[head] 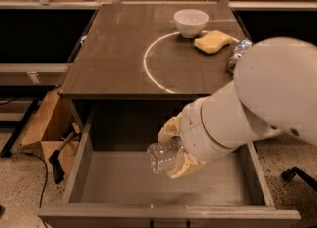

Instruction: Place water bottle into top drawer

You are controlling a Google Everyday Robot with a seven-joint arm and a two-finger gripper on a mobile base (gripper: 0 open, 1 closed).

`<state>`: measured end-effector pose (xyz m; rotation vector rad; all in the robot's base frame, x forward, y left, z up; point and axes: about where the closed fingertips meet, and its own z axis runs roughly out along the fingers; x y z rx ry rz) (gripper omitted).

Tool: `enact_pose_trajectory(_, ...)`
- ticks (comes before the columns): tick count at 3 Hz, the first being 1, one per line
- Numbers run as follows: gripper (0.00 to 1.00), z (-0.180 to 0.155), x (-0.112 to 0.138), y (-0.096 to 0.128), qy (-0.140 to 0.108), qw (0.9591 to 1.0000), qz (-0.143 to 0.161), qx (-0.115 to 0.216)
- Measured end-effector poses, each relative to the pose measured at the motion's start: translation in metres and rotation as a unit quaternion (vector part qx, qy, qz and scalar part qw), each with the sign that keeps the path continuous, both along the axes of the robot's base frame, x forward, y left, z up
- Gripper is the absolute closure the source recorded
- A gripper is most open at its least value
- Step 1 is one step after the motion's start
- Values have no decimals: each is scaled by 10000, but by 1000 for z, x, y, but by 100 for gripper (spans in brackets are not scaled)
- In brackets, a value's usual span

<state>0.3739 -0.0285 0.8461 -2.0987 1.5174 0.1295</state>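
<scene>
You see the top drawer (78, 172) standing open below the table (114, 58), with open floor along its left wall. Near mid-drawer, the gripper (174, 148) is clamped on the water bottle (158, 158), well apart from both side walls and nearer the right one.

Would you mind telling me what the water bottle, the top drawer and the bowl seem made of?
The water bottle, held by the gripper over the top drawer, looks like clear ribbed plastic: you see through it. That drawer seems matte grey wood or laminate, with thin flat walls. The bowl is glossy white, perhaps ceramic or plastic.
</scene>
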Motion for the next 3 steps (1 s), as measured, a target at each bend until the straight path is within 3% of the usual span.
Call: enact_pose_trajectory(3, 100, -94, 10, -12, 340, 9983, -442, 160)
